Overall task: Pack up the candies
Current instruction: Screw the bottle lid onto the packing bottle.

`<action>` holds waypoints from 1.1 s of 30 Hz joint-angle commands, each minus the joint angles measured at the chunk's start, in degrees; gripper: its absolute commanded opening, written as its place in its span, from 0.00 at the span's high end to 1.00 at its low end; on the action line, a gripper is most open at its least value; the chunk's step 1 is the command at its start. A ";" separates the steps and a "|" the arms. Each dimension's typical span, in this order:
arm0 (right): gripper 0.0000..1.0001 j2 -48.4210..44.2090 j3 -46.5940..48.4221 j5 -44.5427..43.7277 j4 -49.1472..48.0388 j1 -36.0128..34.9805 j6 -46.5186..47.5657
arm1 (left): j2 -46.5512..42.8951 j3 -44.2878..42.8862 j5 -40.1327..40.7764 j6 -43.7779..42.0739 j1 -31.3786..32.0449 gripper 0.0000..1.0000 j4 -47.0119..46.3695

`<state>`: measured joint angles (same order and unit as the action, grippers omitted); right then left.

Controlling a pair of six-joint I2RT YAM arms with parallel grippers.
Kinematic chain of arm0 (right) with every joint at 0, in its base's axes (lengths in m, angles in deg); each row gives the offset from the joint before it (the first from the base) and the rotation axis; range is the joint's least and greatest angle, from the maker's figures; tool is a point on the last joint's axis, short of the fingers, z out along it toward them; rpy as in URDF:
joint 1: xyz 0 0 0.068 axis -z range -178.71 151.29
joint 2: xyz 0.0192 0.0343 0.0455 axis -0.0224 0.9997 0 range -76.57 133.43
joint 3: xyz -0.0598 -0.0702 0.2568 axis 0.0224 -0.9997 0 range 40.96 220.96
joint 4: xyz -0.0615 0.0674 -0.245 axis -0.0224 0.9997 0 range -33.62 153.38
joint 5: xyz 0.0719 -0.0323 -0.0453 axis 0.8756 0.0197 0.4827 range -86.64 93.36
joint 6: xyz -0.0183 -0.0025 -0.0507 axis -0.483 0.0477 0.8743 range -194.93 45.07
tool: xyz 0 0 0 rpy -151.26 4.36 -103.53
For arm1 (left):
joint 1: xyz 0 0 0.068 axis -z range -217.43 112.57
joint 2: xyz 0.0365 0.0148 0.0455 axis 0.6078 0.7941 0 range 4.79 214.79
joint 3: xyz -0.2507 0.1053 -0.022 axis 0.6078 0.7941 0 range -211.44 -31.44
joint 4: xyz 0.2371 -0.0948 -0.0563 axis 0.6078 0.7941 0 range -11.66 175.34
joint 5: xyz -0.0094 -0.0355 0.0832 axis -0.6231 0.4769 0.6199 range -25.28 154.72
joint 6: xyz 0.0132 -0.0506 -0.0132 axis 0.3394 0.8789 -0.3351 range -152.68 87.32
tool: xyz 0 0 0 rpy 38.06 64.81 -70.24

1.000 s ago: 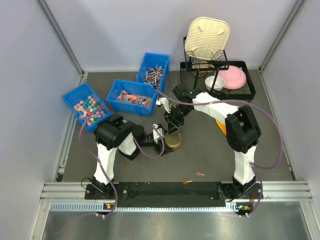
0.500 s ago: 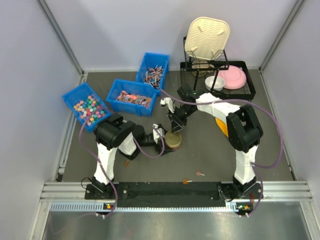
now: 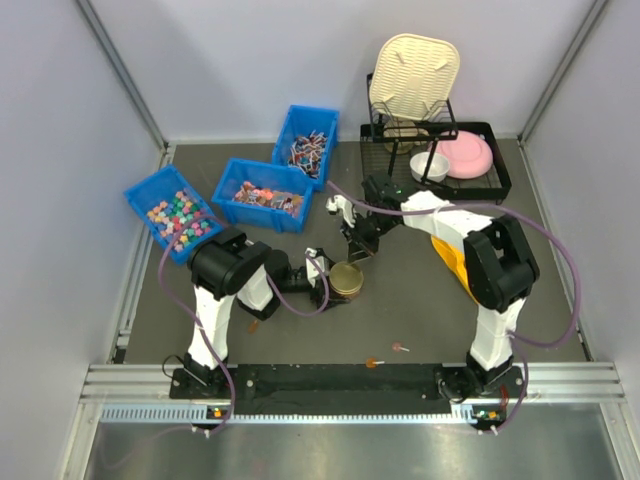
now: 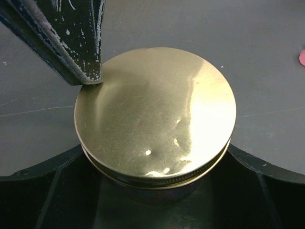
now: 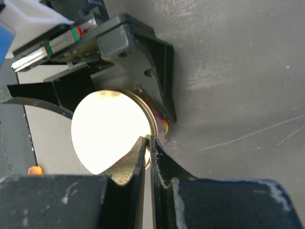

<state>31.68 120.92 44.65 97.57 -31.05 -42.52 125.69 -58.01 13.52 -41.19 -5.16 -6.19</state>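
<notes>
A glass jar with a gold lid [image 3: 346, 279] stands on the table, held between the jaws of my left gripper [image 3: 322, 285]. The lid [image 4: 155, 114] fills the left wrist view. My right gripper [image 3: 357, 248] is shut, its tips at the lid's far rim [image 5: 147, 139]. One of its fingertips [image 4: 88, 74] touches the lid's edge. Through the glass, red and yellow candies [image 5: 165, 127] show under the rim. The middle blue bin [image 3: 262, 194] holds more small mixed candies.
A blue bin of pastel cubes [image 3: 177, 218] stands at the left and a blue bin of stick sweets [image 3: 308, 148] behind. A black dish rack [image 3: 440, 150] holds a pink plate and a white bowl. A yellow scoop [image 3: 452, 256] lies under the right arm. Loose sweets [image 3: 400, 348] lie near the front.
My right gripper has closed at the lid's far rim. The left gripper and jar have stayed put.
</notes>
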 commanded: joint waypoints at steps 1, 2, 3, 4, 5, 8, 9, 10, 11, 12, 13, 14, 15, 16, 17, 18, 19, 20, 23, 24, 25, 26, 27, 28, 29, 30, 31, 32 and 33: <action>0.95 -1.19 -4.11 -0.08 6.18 0.26 1.43 | 2.50 0.11 3.56 1.66 -0.81 0.34 -12.68; 0.95 -1.20 -4.29 -0.43 6.27 0.34 1.52 | 2.58 0.03 3.65 1.66 -0.81 0.34 -12.68; 0.95 -1.20 -4.46 -0.60 6.18 0.52 1.52 | 2.50 0.02 3.65 1.66 -0.89 0.34 -12.68; 0.95 -1.46 -4.81 -0.87 6.18 0.61 1.44 | 2.50 0.02 3.74 1.66 -0.81 0.34 -12.68; 0.94 -1.89 -5.17 -0.96 6.27 0.61 1.43 | 2.50 0.02 3.65 1.57 -0.89 0.34 -12.68; 0.92 -3.56 -6.22 -1.22 6.27 1.13 1.96 | 2.58 0.02 3.56 1.66 -0.81 0.34 -12.68; 0.92 -3.92 -6.22 -1.13 6.27 1.22 1.88 | 2.58 -0.06 3.65 1.74 -0.81 0.34 -12.68; 0.92 -4.44 -5.79 -1.05 6.36 1.49 1.53 | 2.58 -0.06 3.56 1.66 -0.81 0.34 -12.68; 0.92 -5.58 -5.61 -0.61 6.45 1.40 1.26 | 2.58 -0.06 3.65 1.66 -0.81 0.34 -12.68; 0.92 -6.46 -5.43 -0.69 6.62 1.40 1.00 | 2.58 -0.06 3.65 1.66 -0.89 0.34 -12.68; 0.92 -7.25 -5.00 -0.87 6.88 1.49 0.82 | 2.58 -0.06 3.56 1.74 -0.81 0.34 -12.68; 0.92 -8.39 -4.82 -1.65 7.58 1.40 0.99 | 2.58 -0.06 3.74 1.75 -0.81 0.34 -12.76; 0.91 -10.93 -4.73 -2.01 7.68 1.57 1.26 | 2.58 -0.06 3.65 1.75 -0.81 0.34 -12.68; 0.91 -12.60 -4.82 -2.36 7.76 1.58 1.35 | 2.58 -0.06 3.74 1.75 -0.89 0.34 -12.68; 0.89 -14.01 -4.90 -3.23 7.77 1.58 1.35 | 2.67 -0.06 3.74 1.75 -0.81 0.34 -12.68; 0.88 -16.90 -5.08 -3.59 7.85 1.58 1.17 | 2.59 -0.06 3.74 1.75 -0.89 0.33 -12.76; 0.80 -18.32 -5.34 -3.77 8.03 1.58 1.17 | 2.67 0.02 3.74 1.83 -0.81 0.33 -12.76; 0.74 -19.81 -5.61 -3.86 8.03 1.58 1.00 | 2.59 -0.15 3.65 1.92 -0.81 0.32 -12.68; 0.46 -25.88 -7.18 -3.68 7.85 1.66 0.56 | 2.67 -0.06 3.56 1.92 -0.81 0.29 -12.68; 0.40 -27.37 -8.41 -3.77 7.77 1.66 1.08 | 2.59 -0.06 3.65 1.92 -0.81 0.28 -12.68; 0.30 -30.61 -9.12 -4.03 7.85 1.58 1.52 | 2.67 -0.06 3.39 1.75 -0.81 0.27 -12.68; 0.26 -32.03 -9.82 -4.82 7.59 1.66 1.96 | 2.67 -0.06 3.21 1.48 -0.81 0.25 -12.68; 0.18 -33.35 -11.22 -5.26 7.42 1.75 3.09 | 2.67 0.02 3.04 1.31 -0.81 0.22 -12.76; 0.16 -35.80 -11.93 -6.05 6.63 1.84 3.19 | 2.67 0.02 2.95 1.22 -0.81 0.20 -12.76; 0.13 -36.69 -12.46 -6.40 6.10 2.01 3.19 | 2.67 0.11 2.86 1.22 -0.81 0.17 -12.68; 0.08 -37.66 -13.16 -6.67 5.75 2.28 2.93 | 2.50 0.11 2.77 0.96 -0.89 0.07 -12.76; 0.02 -38.28 -13.43 -7.37 4.27 2.80 2.41 | 2.50 0.20 2.69 0.87 -0.81 0.01 -12.76; 0.01 -39.42 -13.60 -7.81 3.73 3.15 1.97 | 2.50 0.29 2.68 0.87 -0.81 0.01 -12.85; 0.01 -39.69 -13.95 -8.07 3.20 3.51 1.61 | 2.50 0.46 2.68 0.95 -0.81 0.01 -12.76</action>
<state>-5.85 108.20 38.49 104.59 -29.02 -40.69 125.82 -58.40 13.78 -41.15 -5.16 -6.10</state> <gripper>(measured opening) 0.977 0.978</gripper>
